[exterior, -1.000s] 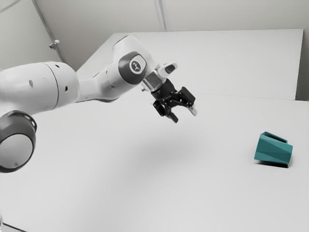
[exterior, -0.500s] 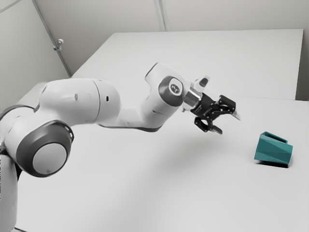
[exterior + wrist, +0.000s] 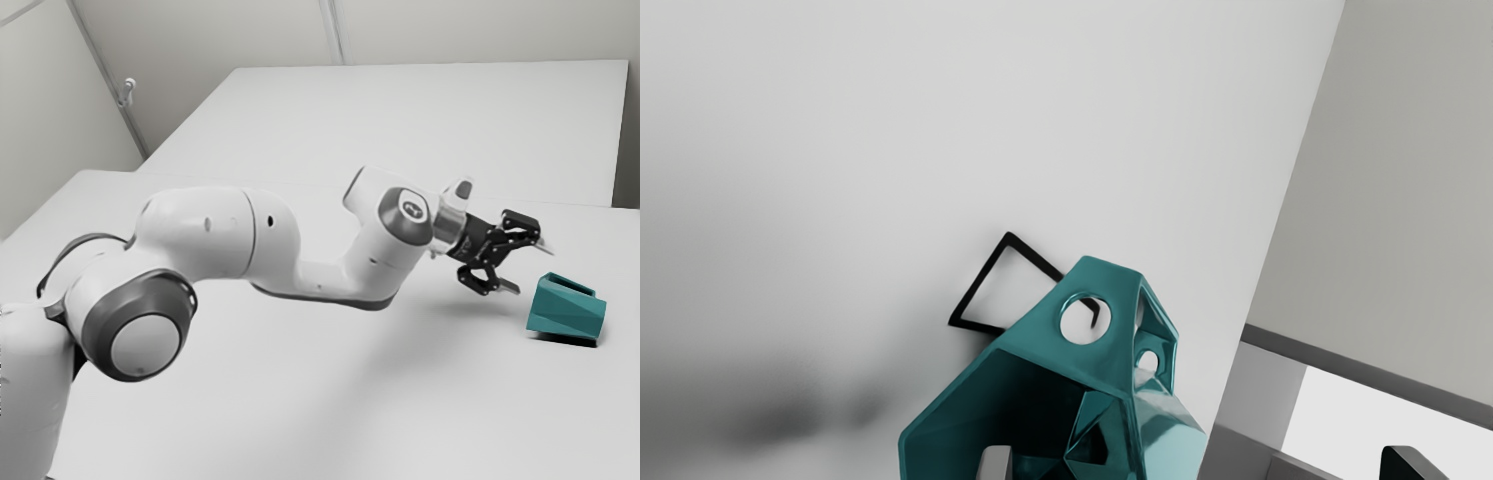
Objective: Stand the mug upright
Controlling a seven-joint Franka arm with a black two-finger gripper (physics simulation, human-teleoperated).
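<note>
The black gripper [image 3: 530, 268] is above the table, just to the exterior view's left of the teal mug [image 3: 566, 309], its fingers apart and nothing between them. The mug lies on its side on the table. In the wrist view the mug [image 3: 1100, 363] appears beyond the fingers, its dark open mouth facing my hand and a handle with round holes on it. Between its fingertips the gripper [image 3: 1200, 463] has a wide gap, and one tip overlaps the view of the mug's mouth.
A white table [image 3: 300, 400] lies under the arm and mug. Behind it stands another pale surface [image 3: 420, 130]. A black angular outline [image 3: 983, 280] lies beside the mug in the wrist view.
My hand has travelled toward the exterior view's right and lower, coming close to the mug. The mug has stayed where it was, and the fingers have remained apart.
</note>
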